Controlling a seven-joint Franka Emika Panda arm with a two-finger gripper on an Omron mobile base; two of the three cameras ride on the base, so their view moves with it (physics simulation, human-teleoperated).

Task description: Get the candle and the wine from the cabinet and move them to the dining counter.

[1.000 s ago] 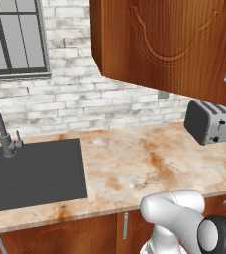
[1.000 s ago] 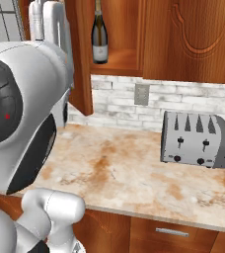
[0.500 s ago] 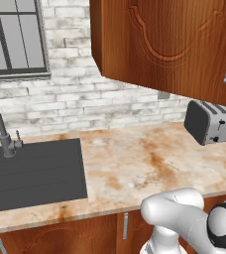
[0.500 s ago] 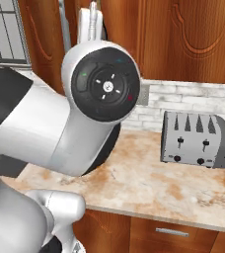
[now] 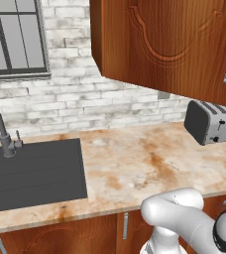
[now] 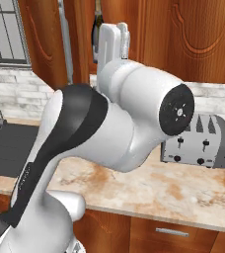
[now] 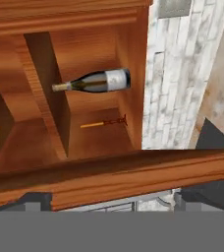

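The open wooden cabinet (image 7: 45, 93) holds two things in one compartment: one wine (image 7: 95, 81) bottle toward 12 o'clock in the hand view, and one candle (image 7: 104, 123) just below it toward 6 o'clock. The view is rolled, so both appear sideways, bases toward 3 o'clock on the same board. The bottle's pale label carries no readable writing. The gripper (image 7: 106, 202) is spread wide and empty, its two fingertips (image 7: 35, 201) well apart, short of the cabinet. On the stone counter (image 5: 135, 163) stand one silver toaster (image 6: 203, 143) and one black sink (image 5: 33, 173) at 9 o'clock.
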